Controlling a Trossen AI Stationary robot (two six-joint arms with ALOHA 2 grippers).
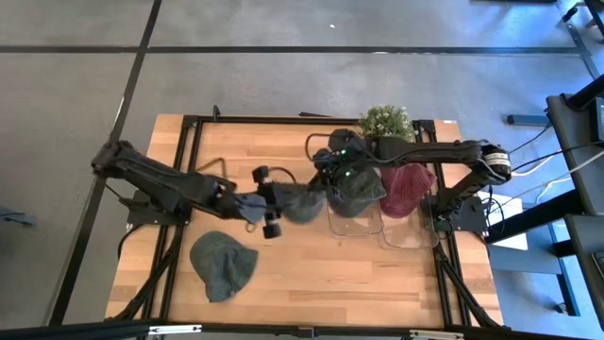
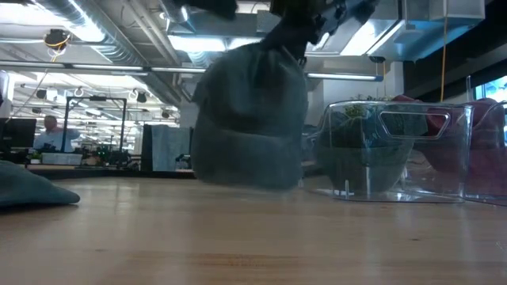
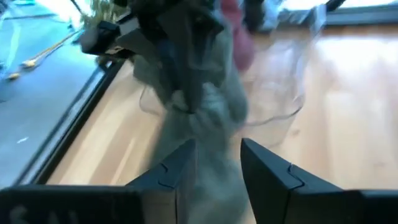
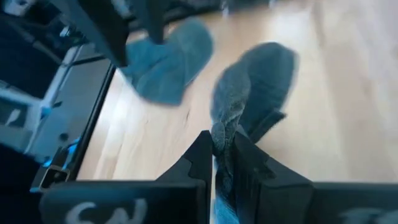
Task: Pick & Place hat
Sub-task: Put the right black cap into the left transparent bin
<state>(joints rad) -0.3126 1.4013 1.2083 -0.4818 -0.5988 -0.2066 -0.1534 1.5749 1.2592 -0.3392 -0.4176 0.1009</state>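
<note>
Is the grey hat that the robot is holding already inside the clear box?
Not yet. The grey fabric hat hangs beside the clear plastic bin, pinched by the right gripper.

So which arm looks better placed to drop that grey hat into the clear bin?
Probably the right gripper: it pinches the grey hat and is beside the clear bin. The left gripper holds nothing and is farther from the bin.

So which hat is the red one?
The dark red fabric hat sitting in the clear plastic bin on the table's right side. The other hats are grey-green: one lies flat near the front-left, another hangs between both hands.
</note>
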